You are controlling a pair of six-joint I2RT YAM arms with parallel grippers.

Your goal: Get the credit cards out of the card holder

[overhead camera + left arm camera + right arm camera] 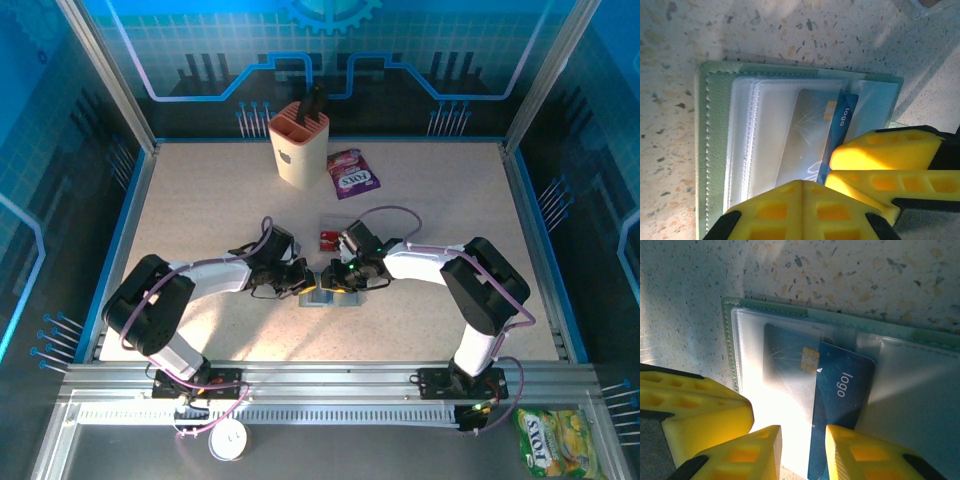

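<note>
Right pincer [803, 440] slightly parted over half-sleeved blue card [840, 390]; left pincer [802, 189] closed, empty

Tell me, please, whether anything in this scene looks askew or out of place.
The blue credit card sits crooked in the grey-green card holder, tilted and sticking partway out of its clear plastic sleeve.

Grey-green card holder [729, 347] lies open – blue card [842, 400] partly out of sleeve.

Strong light is glaring white off the card holder's [910, 405] clear sleeves, the close yellow fingers [705, 415] are blurring, and warm light is pooling unevenly on the counter [430, 200].
</note>
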